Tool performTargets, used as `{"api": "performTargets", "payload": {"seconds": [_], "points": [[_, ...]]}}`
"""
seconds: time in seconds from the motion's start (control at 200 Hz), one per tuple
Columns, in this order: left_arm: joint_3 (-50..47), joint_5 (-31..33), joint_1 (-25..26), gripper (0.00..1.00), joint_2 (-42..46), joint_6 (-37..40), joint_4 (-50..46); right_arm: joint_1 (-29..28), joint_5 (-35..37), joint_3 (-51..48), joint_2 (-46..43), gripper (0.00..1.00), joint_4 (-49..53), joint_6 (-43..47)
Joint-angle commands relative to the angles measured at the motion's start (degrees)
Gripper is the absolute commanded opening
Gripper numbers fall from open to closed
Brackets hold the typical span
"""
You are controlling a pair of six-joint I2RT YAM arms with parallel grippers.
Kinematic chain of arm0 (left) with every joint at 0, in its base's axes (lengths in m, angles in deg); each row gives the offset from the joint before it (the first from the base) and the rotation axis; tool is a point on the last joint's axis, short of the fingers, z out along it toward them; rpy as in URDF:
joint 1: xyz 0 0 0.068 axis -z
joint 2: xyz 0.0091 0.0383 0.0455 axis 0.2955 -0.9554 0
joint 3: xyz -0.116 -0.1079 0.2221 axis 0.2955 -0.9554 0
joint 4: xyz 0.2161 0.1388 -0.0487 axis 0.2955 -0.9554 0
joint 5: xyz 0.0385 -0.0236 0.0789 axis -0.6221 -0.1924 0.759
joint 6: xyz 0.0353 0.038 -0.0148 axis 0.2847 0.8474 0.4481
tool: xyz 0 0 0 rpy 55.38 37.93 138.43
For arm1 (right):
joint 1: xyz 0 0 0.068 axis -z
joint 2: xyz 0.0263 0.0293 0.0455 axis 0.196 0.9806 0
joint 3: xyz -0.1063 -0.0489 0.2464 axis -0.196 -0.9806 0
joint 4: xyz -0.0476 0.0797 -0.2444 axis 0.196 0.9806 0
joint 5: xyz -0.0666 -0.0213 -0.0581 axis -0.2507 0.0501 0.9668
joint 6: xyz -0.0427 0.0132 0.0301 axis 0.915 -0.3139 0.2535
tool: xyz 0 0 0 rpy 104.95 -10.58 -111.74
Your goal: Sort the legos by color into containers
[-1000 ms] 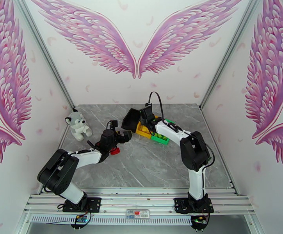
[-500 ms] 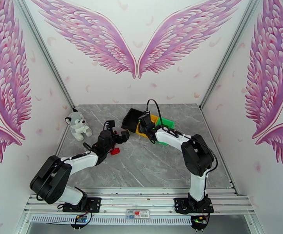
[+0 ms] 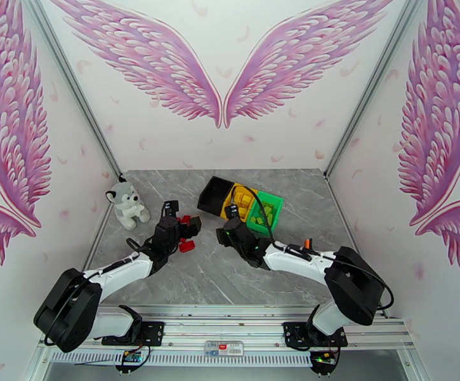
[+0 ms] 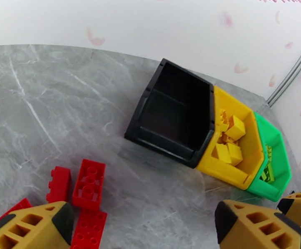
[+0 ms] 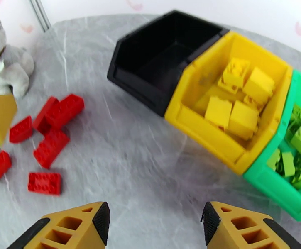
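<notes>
Three open plastic boxes sit joined in a row on the grey stone-look table [image 5: 129, 162]. The yellow plastic bin [image 5: 204, 129] in the middle has small yellow plastic bricks with studs [image 5: 233, 108] in it. The green plastic bin [image 5: 275, 183] at the end of the row has small light green plastic bricks [image 5: 299, 150] in it. So the yellow bricks and the green bricks look done. I see none of those two colours out on the table.

The black plastic bin [image 5: 138, 86] at the other end has nothing in it. The small red plastic bricks [image 5: 50, 133], about six of them, lie in a loose bunch on the table. They are well apart from the bins and near a grey-and-white plush toy dog [image 5: 5, 67]. I think the red bricks are meant for the black bin, since it is the one with nothing in it yet. That is the part left to do.

The left tool [image 4: 144, 216] is wide open and holds nothing. It hangs close by the red bricks, and some lie just beside one of its fingers. The right tool [image 5: 154, 218] is wide open too and holds nothing. It hangs over bare table between the red bricks and the bins.

My guess is that about two thirds of the job is done. Each red brick needs picking up and dropping in the black bin.
</notes>
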Motion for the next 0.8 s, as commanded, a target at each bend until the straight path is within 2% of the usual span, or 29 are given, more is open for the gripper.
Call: {"api": "performTargets", "payload": {"seconds": [0.0, 0.115, 0.255, 0.345, 0.415, 0.655, 0.795], "points": [[-1.9, 4.7, 0.9, 0.94, 3.0, 1.1, -6.2, -0.6, -4.2, -4.6, -3.2, 0.69, -7.2, 0.0], [-4.0, 9.3, 1.7, 0.94, 8.3, 0.5, -11.7, -0.7, -5.6, -7.0, -4.2, 0.72, -12.0, 0.1], [-7.8, 15.0, 2.9, 0.93, 17.9, -2.3, -19.3, -0.7, -11.2, -2.3, -3.3, 0.72, -11.1, 0.5], [-11.9, 18.7, 3.3, 0.99, 24.4, -6.0, -23.8, -0.7, -12.9, -1.8, -3.9, 0.74, -11.4, 1.0], [-15.1, 18.3, 3.3, 0.99, 27.8, -8.3, -22.8, -0.7, -13.5, -3.4, -5.1, 0.77, -12.2, 1.0], [-15.2, 26.3, 2.3, 0.99, 24.6, -13.1, -23.4, -0.8, -19.8, -12.9, -9.8, 0.80, -17.6, -2.4], [-15.0, 24.9, -0.9, 0.99, 22.9, -13.3, -22.1, -0.8, -20.0, -15.9, -12.3, 0.81, -17.7, -3.1]]}}
